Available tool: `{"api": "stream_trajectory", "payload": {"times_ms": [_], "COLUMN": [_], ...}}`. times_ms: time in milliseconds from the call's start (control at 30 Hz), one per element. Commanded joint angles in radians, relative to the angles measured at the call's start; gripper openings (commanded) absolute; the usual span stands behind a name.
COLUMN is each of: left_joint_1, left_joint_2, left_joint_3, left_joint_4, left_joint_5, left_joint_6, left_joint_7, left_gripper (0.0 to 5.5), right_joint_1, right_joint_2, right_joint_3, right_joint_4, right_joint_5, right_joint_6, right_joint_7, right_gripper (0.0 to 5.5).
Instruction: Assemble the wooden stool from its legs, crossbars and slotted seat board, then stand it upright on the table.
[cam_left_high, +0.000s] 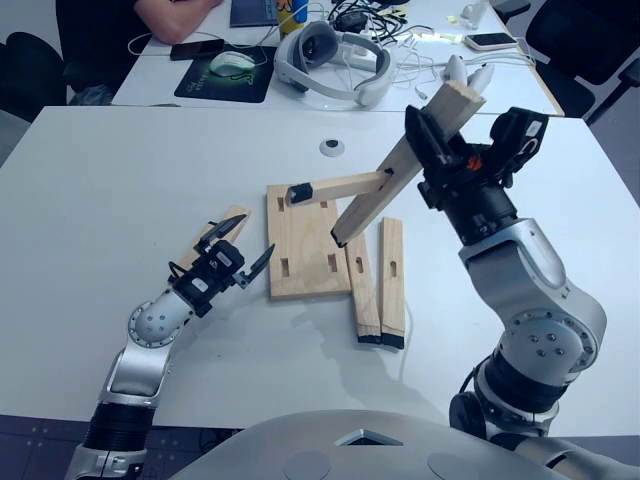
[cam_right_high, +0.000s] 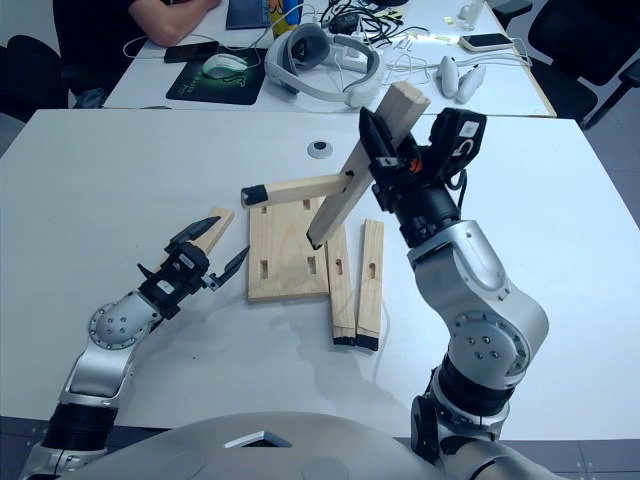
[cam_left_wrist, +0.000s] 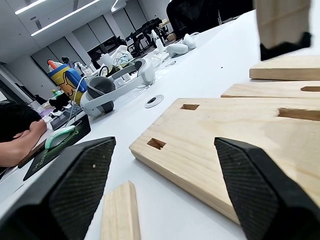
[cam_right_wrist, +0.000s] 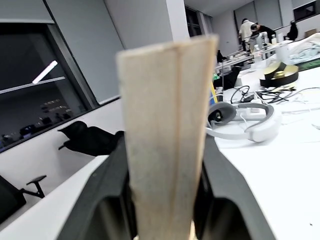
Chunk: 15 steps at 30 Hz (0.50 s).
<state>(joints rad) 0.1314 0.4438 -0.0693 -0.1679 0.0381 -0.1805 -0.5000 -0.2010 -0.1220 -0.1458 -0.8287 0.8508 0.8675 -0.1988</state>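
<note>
The slotted seat board (cam_left_high: 305, 245) lies flat mid-table. Two legs (cam_left_high: 362, 285) (cam_left_high: 392, 282) lie side by side just right of it. My right gripper (cam_left_high: 435, 140) is shut on a third leg (cam_left_high: 400, 170), held tilted in the air above the board. A crossbar (cam_left_high: 335, 187) sticks out of that leg toward the left. The held leg (cam_right_wrist: 165, 135) sits between the black fingers in the right wrist view. My left gripper (cam_left_high: 243, 248) is open, low over the table left of the board, with a short wooden piece (cam_left_wrist: 120, 215) beneath it. The board's edge (cam_left_wrist: 225, 145) lies just beyond its fingertips.
A round cable grommet (cam_left_high: 332, 147) sits in the table behind the board. The desk beyond holds a white headset (cam_left_high: 330, 55), a mouse on a dark pad (cam_left_high: 228, 68), a phone (cam_left_high: 490, 41) and cables. Bare tabletop stretches to the far left and front.
</note>
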Motion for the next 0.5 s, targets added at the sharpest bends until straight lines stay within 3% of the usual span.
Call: {"api": "stream_trajectory", "payload": {"times_ms": [33,500], "left_joint_1": [-0.041,-0.157], "left_joint_2": [-0.018,-0.043], "left_joint_3": [-0.018,-0.065], "left_joint_4": [0.017,0.077], "left_joint_5": [-0.007,-0.026], "left_joint_6": [0.022,0.042], "left_joint_7": [-0.001,-0.046], "left_gripper": [3.66,3.66], "right_joint_1": [0.053,0.23], "right_joint_2": [0.016,0.091], "right_joint_3": [0.042,0.247], "right_joint_4": [-0.037,-0.086], "right_joint_5": [-0.065,-0.311], "right_joint_6": [-0.034,-0.171], "right_joint_7": [-0.04,-0.065], "right_gripper": [1.03,1.03]}}
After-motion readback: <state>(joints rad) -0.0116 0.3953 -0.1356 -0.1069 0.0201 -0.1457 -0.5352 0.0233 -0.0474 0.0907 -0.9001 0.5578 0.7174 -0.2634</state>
